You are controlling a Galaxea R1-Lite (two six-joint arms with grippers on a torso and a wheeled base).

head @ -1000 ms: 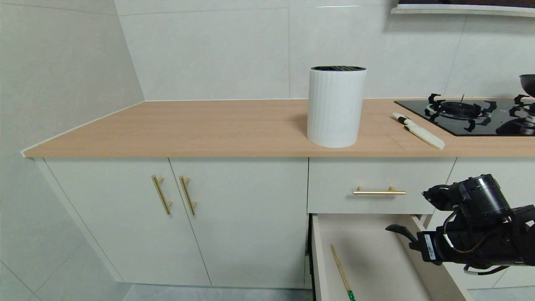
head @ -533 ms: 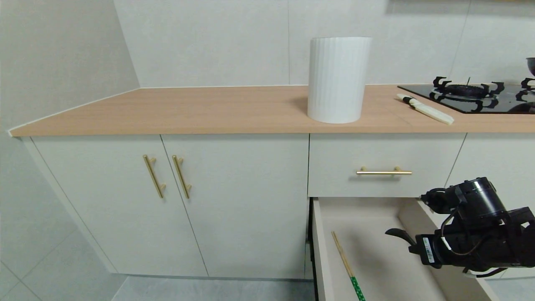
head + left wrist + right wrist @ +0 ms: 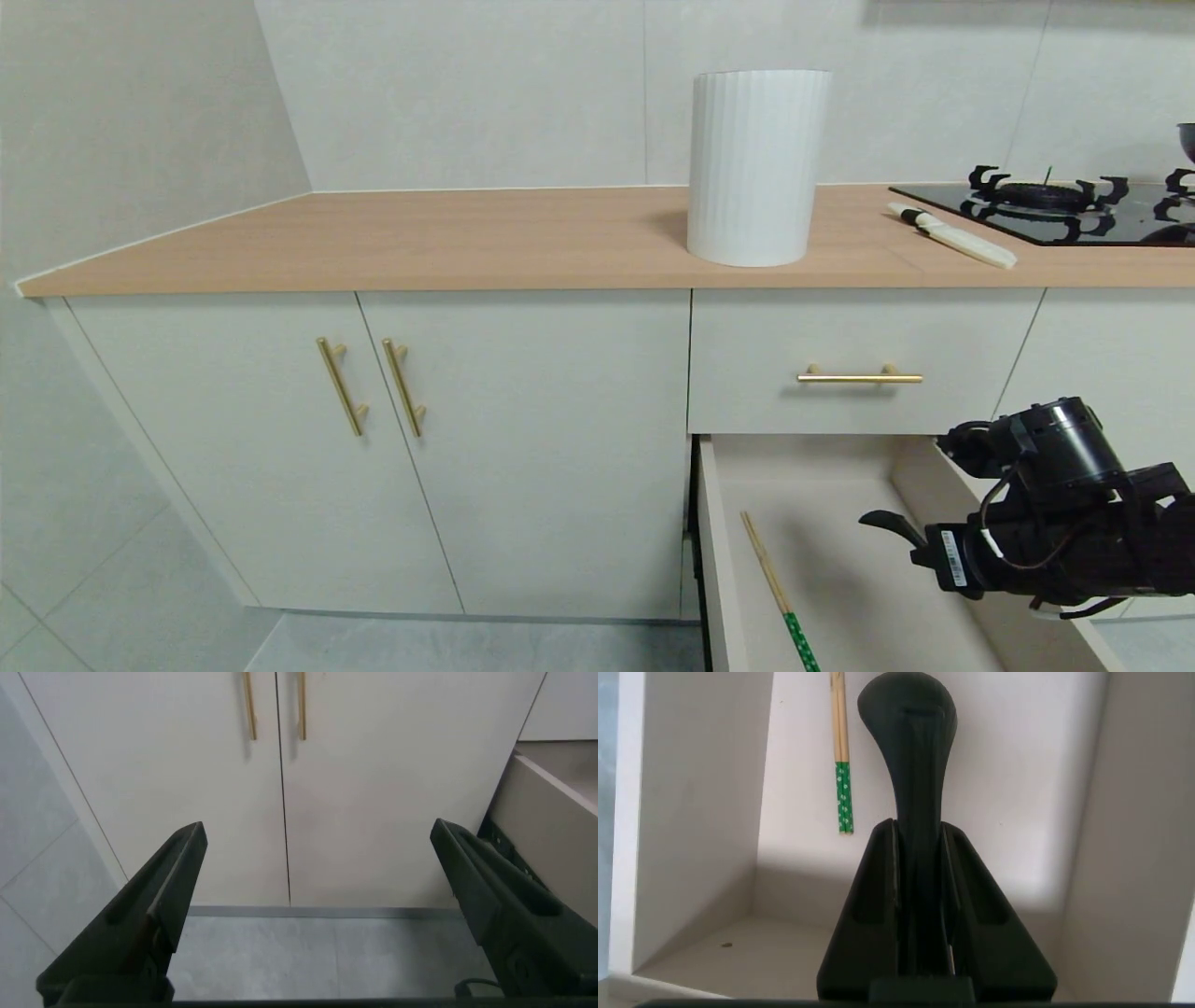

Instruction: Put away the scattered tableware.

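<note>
Black utensil (image 3: 885,520) (image 3: 910,728), clamped in the right end effector (image 3: 920,551) (image 3: 918,831), over the open drawer (image 3: 714,523); chopsticks (image 3: 775,593) (image 3: 840,756) lie inside. Knife (image 3: 952,245) lies on the desk (image 3: 467,238) near a white holder (image 3: 754,168). Left end effector (image 3: 318,877): fingers apart.

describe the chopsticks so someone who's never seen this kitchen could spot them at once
Below the wooden countertop, find the open drawer under the closed one with the gold handle. The chopsticks lie flat on its floor near its left wall: a thin pale pair with green dotted ends, unlike the black utensil clamped in the right gripper above.
</note>
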